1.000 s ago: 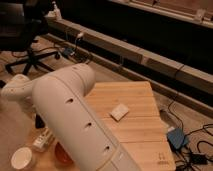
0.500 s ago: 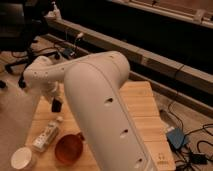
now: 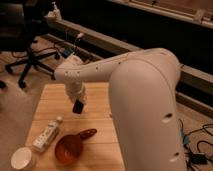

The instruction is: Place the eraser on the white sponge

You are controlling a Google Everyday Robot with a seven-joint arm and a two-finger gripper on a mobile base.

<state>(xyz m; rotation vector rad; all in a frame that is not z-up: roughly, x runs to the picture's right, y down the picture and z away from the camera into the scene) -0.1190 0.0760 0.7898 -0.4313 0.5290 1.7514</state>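
My gripper [image 3: 77, 104] hangs from the white arm [image 3: 145, 100] over the middle of the wooden table [image 3: 50, 100], a little above its top. It is shut on the eraser [image 3: 78, 107], a small black block that points down from the tip. The white sponge is hidden behind my large white arm, which covers the right part of the table.
A white tube with a label [image 3: 47, 134] lies at the front left. A dark-red scoop [image 3: 71, 146] lies just right of it. A round white cup [image 3: 22, 159] stands at the front left corner. An office chair [image 3: 25, 45] stands at the back left, beside a long dark ledge.
The arm has swung right across the view and now covers the table's right side. The gripper has shifted right, over the table's middle.
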